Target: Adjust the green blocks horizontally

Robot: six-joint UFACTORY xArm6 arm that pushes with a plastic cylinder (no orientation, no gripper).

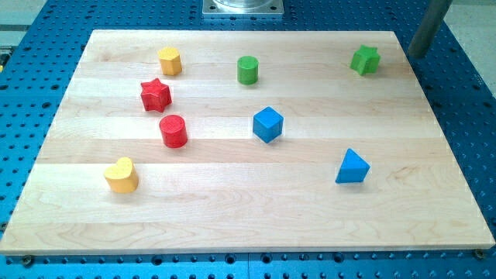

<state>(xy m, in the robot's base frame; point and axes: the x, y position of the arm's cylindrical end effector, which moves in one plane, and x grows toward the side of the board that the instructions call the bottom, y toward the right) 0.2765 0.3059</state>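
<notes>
A green cylinder (247, 70) stands near the view's top, middle of the wooden board (232, 225). A green star (365, 60) lies at the top right of the board. My rod comes down at the view's top right corner; my tip (418, 54) is just right of the board's right edge, to the right of the green star and a short gap from it. It touches no block.
A yellow hexagon-like block (170, 60), a red star (155, 94), a red cylinder (173, 131) and a yellow heart (122, 175) lie on the left half. A blue cube (267, 124) is at centre, a blue triangle (352, 167) lower right. A blue perforated table surrounds the board.
</notes>
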